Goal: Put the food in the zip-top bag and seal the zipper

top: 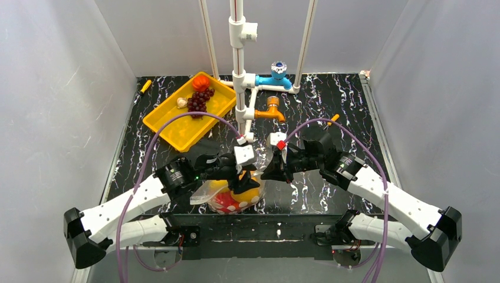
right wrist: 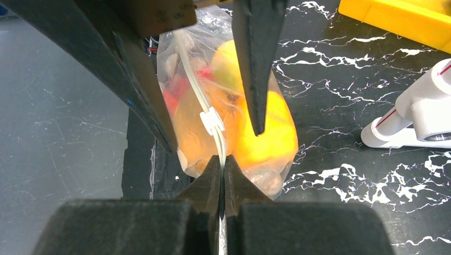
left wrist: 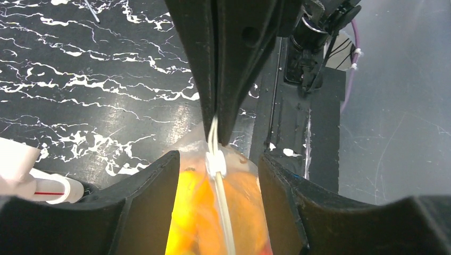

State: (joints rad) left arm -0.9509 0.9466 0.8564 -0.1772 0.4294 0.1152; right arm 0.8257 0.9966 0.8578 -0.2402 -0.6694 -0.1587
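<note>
Left tool [left wrist: 218, 156]: jaws wide, one black finger on either side of the bag's upper edge. The zipper runs through the gap and neither finger pinches it.
Right tool [right wrist: 223, 159]: jaws closed tight on the zipper, with the strip clamped between the fingertips just beside the slider.
Zip-top bag [top: 206, 193]: clear crinkly plastic. It sits near the front edge of the tabletop between the two arms, under the left tool, with its mouth edge lifted towards both tools.
Zipper [right wrist: 191, 74]: a narrow clear strip along the bag's mouth, pulled taut between the tools. Whether it is pressed shut along its length cannot be told.
Slider [right wrist: 211, 121]: a small white plastic clip on the zipper, between the left tool's fingers and close to the right tool's tips.
Food in the bag [right wrist: 271, 133]: glossy yellow, orange and red toy pieces packed together behind the plastic.
Food outside the bag: a dark purple toy grape bunch [top: 199, 100], a red-orange round piece [top: 201, 82] and a small white piece [top: 182, 102], all lying in the tray.
Tray [top: 177, 127]: yellow, rectangular, plastic, at the far left of the tabletop, well apart from the bag.
Tabletop [top: 330, 118]: black with white marble veining.
Pipe frame [top: 239, 76]: white plastic tubing standing at the back centre.
</note>
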